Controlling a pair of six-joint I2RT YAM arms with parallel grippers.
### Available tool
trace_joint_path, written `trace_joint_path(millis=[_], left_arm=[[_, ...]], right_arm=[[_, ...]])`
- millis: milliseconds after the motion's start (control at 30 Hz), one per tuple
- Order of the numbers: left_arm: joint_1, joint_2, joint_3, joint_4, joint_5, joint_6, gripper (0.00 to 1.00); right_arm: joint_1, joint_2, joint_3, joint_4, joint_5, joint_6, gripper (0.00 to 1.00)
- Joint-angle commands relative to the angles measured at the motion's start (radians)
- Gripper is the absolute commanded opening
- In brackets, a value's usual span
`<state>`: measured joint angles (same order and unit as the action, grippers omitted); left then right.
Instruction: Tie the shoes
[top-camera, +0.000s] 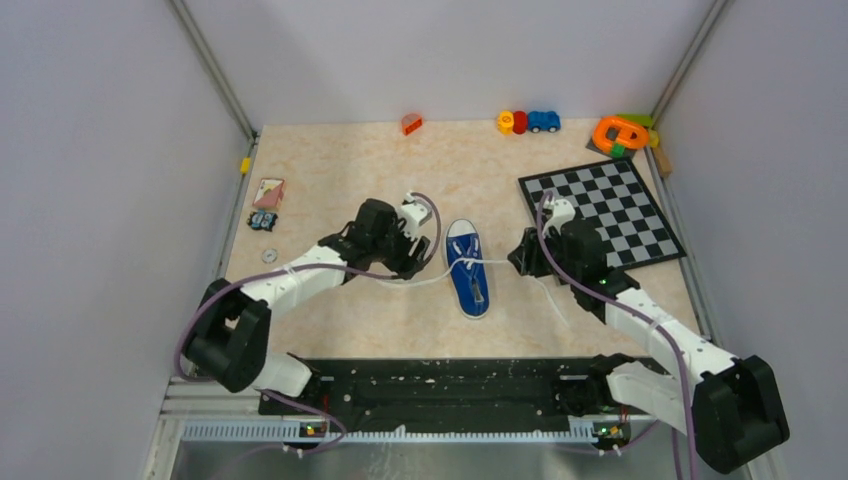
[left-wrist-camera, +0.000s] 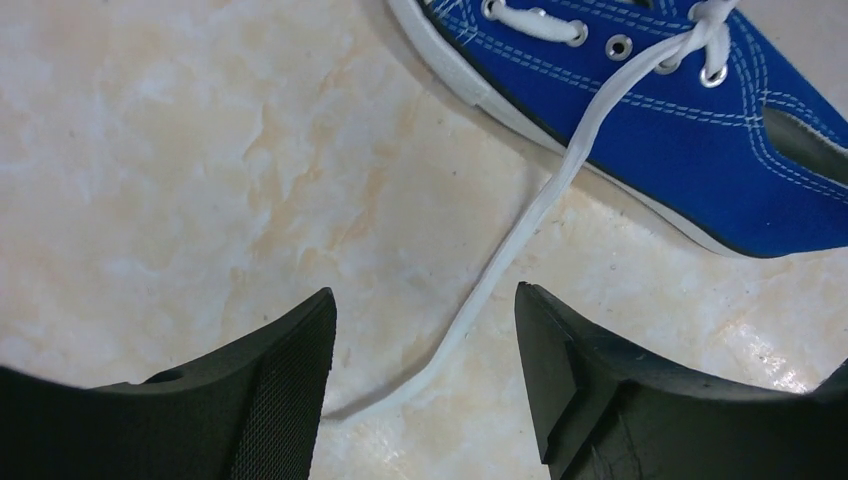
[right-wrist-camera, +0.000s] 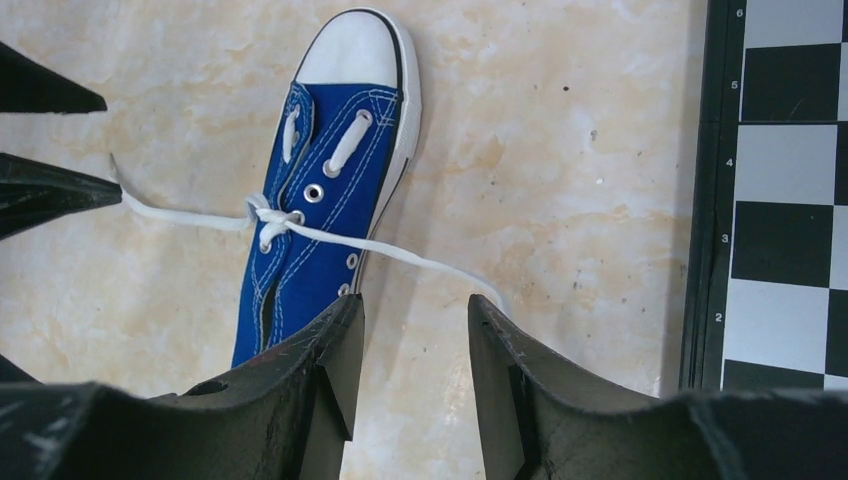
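The shoe (top-camera: 468, 268), a small blue canvas sneaker with a white toe cap, lies mid-table with its toe pointing away. Its white laces cross in a single knot (right-wrist-camera: 272, 222) over the tongue. One lace end (left-wrist-camera: 520, 230) trails left across the table and lies loose between the spread fingers of my left gripper (left-wrist-camera: 425, 295), which is open just left of the shoe (left-wrist-camera: 640, 90). The other lace end (right-wrist-camera: 420, 262) runs right and disappears behind a fingertip of my right gripper (right-wrist-camera: 415, 300), which is open with nothing between its fingers, just right of the shoe (right-wrist-camera: 320, 200).
A checkerboard (top-camera: 600, 210) lies at the right, close behind my right gripper (top-camera: 520, 255). Small toys, among them a blue car (top-camera: 544, 121) and an orange ring (top-camera: 620, 132), line the far edge. A card (top-camera: 268, 192) and a washer (top-camera: 269, 256) sit at the left.
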<state>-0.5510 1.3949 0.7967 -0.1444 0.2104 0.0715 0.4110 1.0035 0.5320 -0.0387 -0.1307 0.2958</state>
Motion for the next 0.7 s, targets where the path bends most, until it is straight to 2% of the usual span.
trace_joint_path(millis=[0, 200, 400, 667], left_arm=[[-0.031, 0.070, 0.142, -0.096, 0.090, 0.184, 0.68], [-0.082, 0.213, 0.260, -0.201, 0.078, 0.230, 0.59], [-0.095, 0.363, 0.414, -0.379, 0.102, 0.258, 0.51], [-0.126, 0.424, 0.470, -0.443, 0.094, 0.278, 0.51]], right_arm=[[-0.007, -0.024, 0.043, -0.013, 0.002, -0.021, 0.44], [-0.006, -0.054, 0.026, 0.008, 0.011, -0.008, 0.44], [-0.007, -0.069, 0.028, 0.002, 0.015, -0.008, 0.44], [-0.007, -0.075, 0.016, 0.025, 0.009, -0.002, 0.44]])
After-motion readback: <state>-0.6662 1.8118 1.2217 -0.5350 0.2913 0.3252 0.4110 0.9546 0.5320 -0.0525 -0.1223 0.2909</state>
